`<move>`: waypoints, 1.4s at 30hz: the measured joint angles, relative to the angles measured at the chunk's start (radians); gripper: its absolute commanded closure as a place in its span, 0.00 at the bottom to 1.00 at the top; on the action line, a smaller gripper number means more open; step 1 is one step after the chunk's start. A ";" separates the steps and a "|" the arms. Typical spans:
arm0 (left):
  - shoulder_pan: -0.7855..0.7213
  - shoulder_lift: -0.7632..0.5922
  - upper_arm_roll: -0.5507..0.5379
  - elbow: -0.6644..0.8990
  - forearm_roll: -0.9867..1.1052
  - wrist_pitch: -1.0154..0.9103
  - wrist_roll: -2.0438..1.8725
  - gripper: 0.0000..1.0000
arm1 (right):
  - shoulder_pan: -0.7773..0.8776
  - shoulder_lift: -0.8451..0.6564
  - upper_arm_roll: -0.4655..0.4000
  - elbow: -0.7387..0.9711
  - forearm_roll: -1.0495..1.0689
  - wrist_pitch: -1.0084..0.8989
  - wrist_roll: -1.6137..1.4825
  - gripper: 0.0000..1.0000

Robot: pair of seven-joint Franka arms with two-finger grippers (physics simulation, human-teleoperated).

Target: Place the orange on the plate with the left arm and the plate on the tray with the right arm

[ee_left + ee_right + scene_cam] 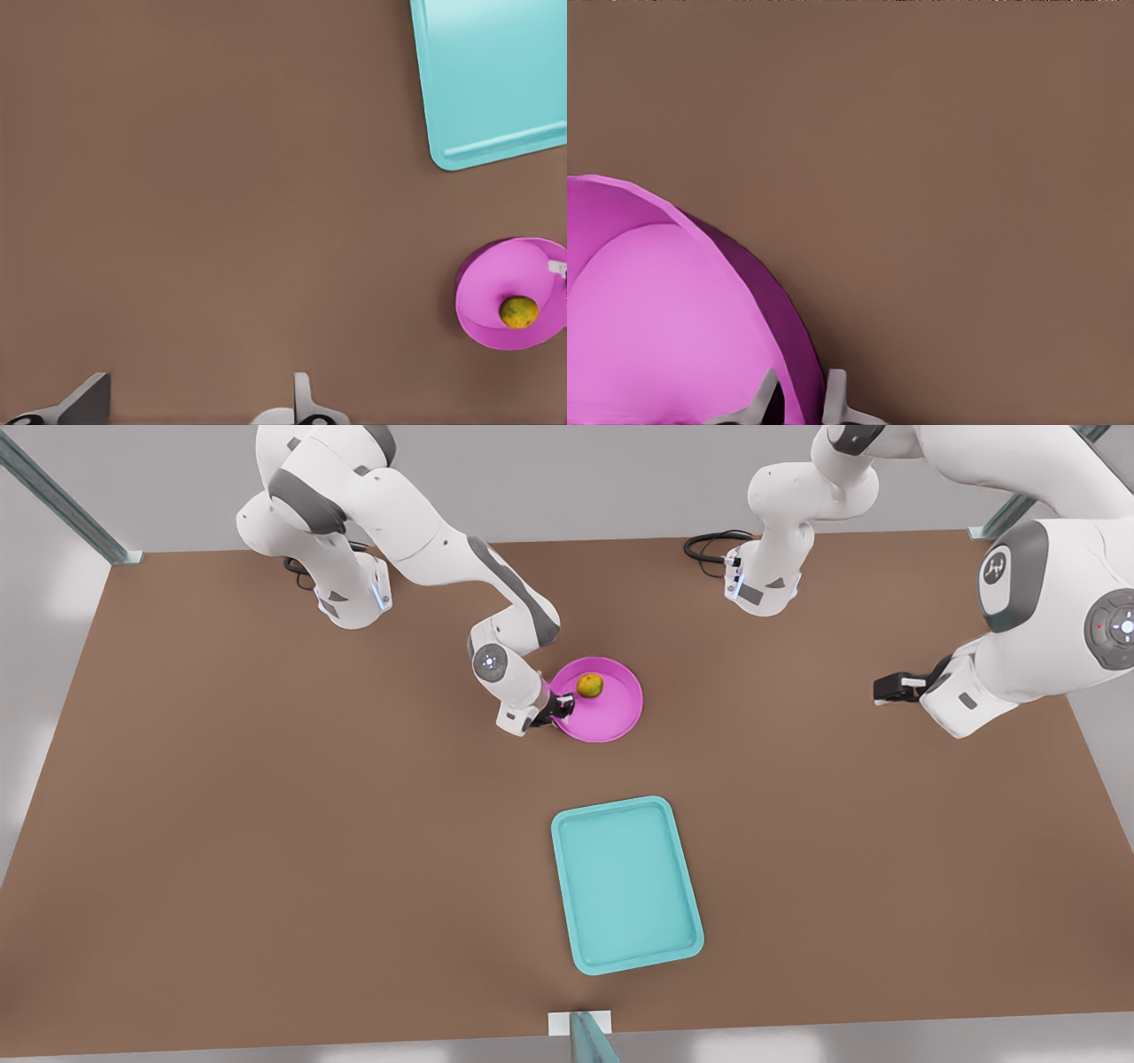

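Nearest the camera you had one turquoise tray (627, 884) lying flat on the brown table (266, 824), just right of centre, with nothing on it. One magenta plate (611, 713) sat farther back, well apart from the tray, bare table between them. One orange (590, 685) rested inside the plate, toward its far-left part.

You had two arms in the scene. Your right gripper (562, 708) was at the plate's left edge, and the right wrist view showed its fingers (833, 398) set narrowly astride the rim, one inside the dish, one outside, gripping the plate (656, 319). Your left gripper (890, 688) hung over bare table at the front view's right, well apart from plate and tray, waiting; its fingers (303, 394) stood wide apart, holding nothing. From that wrist you saw the tray (496, 80), plate (496, 292) and orange (518, 312) farther off.

Open table lay on every side of the tray and to the plate's right.
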 measured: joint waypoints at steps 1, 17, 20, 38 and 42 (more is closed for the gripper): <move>0.000 0.000 0.000 0.000 0.000 -0.001 0.003 0.00 | 0.000 -0.002 0.001 0.001 0.000 0.000 0.002 0.79; -0.001 -0.004 0.007 0.000 -0.002 -0.009 0.029 0.00 | -0.242 -0.004 -0.002 0.257 0.000 -0.042 0.019 0.79; -0.002 -0.004 0.005 0.001 -0.001 -0.017 0.030 0.00 | -0.310 0.118 -0.005 0.450 -0.003 -0.096 0.017 0.79; -0.001 0.017 0.023 0.000 0.002 -0.045 0.041 0.00 | -0.311 0.362 -0.180 0.951 -0.071 -0.434 0.029 0.00; -0.002 0.010 0.023 0.000 0.004 -0.048 0.042 0.00 | -0.539 0.284 -0.504 1.101 -0.229 -0.935 -0.044 0.00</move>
